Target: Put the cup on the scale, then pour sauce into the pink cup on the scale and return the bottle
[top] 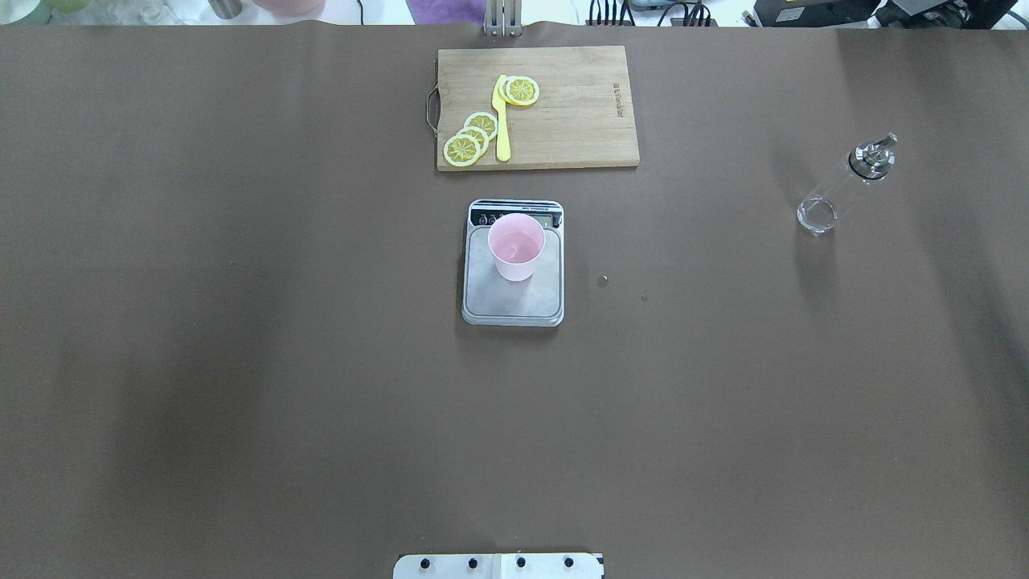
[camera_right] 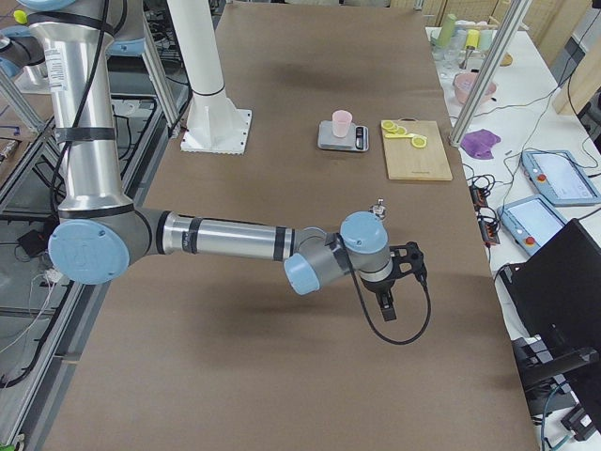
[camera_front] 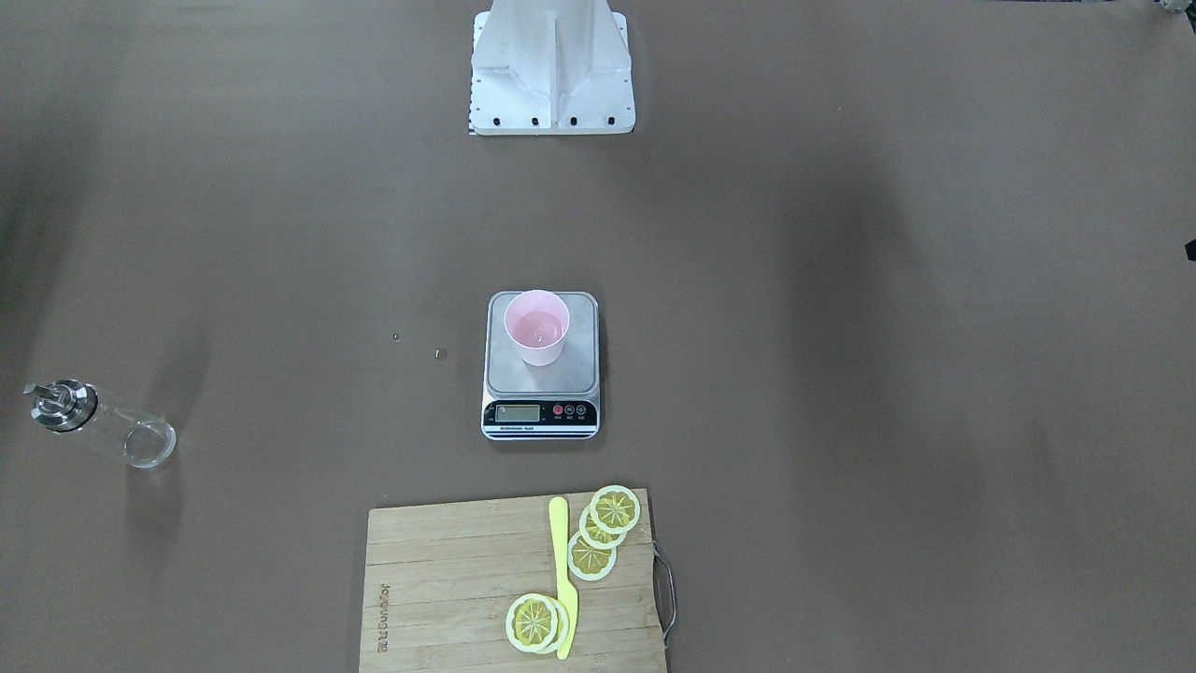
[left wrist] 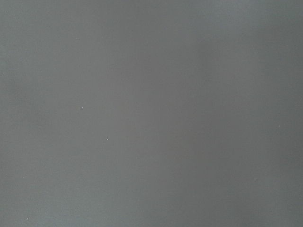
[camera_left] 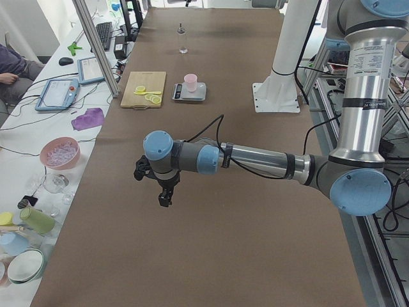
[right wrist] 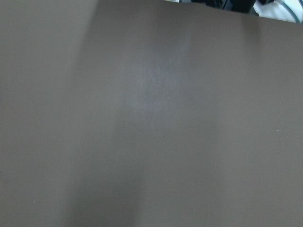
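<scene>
- The cup (camera_front: 536, 327) is pink. It stands upright on the scale (camera_front: 561, 381), about in the middle.
- The scale sits in the middle of the table (camera_front: 841, 374). Its black strip with the little screen points away from the robot.
- The bottle (camera_front: 103, 425) is clear glass with a shiny silver top. It stands on the table far out on the robot's right side, well apart from the scale. Nothing is touching it.
- Two tiny specks (camera_front: 441, 353) lie on the table beside the scale, on the side toward the bottle.
- A wooden board (camera_front: 448, 579) lies near the screen end of the scale, not touching it.
- Some lemon slices (camera_front: 615, 509) and a yellow knife (camera_front: 562, 579) lie on the board. The knife lies between two little piles of slices.
- The left claw (camera_left: 165, 195) hangs over bare table, far from the scale, pointing down. It shows only from the side, so I cannot tell if it is apart or together.
- The right claw (camera_right: 387, 305) hangs over bare table too, well apart from the cup and nearer the bottle's end. I cannot tell if it is apart or together either.
- The left wrist view shows only bare brown table; the right one also shows the table's edge and things beyond it.
</scene>
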Robot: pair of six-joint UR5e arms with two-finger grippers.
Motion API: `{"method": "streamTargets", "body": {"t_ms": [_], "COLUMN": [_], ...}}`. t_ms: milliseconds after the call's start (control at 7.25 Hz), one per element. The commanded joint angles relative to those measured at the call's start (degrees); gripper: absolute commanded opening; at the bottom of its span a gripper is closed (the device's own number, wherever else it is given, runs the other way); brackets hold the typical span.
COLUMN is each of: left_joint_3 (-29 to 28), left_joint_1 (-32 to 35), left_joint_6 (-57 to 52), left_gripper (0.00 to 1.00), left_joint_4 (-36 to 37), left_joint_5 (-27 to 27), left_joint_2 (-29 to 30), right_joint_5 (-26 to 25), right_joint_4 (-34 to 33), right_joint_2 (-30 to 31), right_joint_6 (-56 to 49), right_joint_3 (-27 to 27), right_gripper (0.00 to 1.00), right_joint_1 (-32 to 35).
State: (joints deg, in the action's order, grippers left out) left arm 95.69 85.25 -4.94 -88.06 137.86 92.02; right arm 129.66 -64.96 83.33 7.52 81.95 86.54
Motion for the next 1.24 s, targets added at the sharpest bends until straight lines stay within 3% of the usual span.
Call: {"method": "streamTargets", "body": {"t_ms": [0, 138, 551, 1103], "left_joint_3": [-0.32, -0.41, -0.24, 0.99], "left_joint_1": [0.0, 0.0, 0.43, 3.33], "left_joint_6": [0.11, 0.2, 0.02, -1.21], "left_gripper": [0.99, 0.99, 0.99, 0.99], "left_joint_4": [0.52, 0.52, 0.96, 4.11], "left_joint_5": [-0.13, -0.04, -0.39, -1.8], "left_joint_2": [0.36, 0.1, -0.09, -0.08], "right_joint_5": [-1.24, -0.56, -0.63, -0.2], "right_joint_4": [-30.98, -34.93, -34.18, -32.24], "right_joint_2": [-10.69, -9.95, 0.13, 1.66], "right_joint_6": [-20.61, -21.48, -19.04, -18.85], "right_joint_3": [0.14, 0.58, 3.99, 5.76], "right_gripper": [1.0, 1.0, 1.0, 1.0], "right_joint_1": [0.72, 1.43, 1.61, 1.52]}}
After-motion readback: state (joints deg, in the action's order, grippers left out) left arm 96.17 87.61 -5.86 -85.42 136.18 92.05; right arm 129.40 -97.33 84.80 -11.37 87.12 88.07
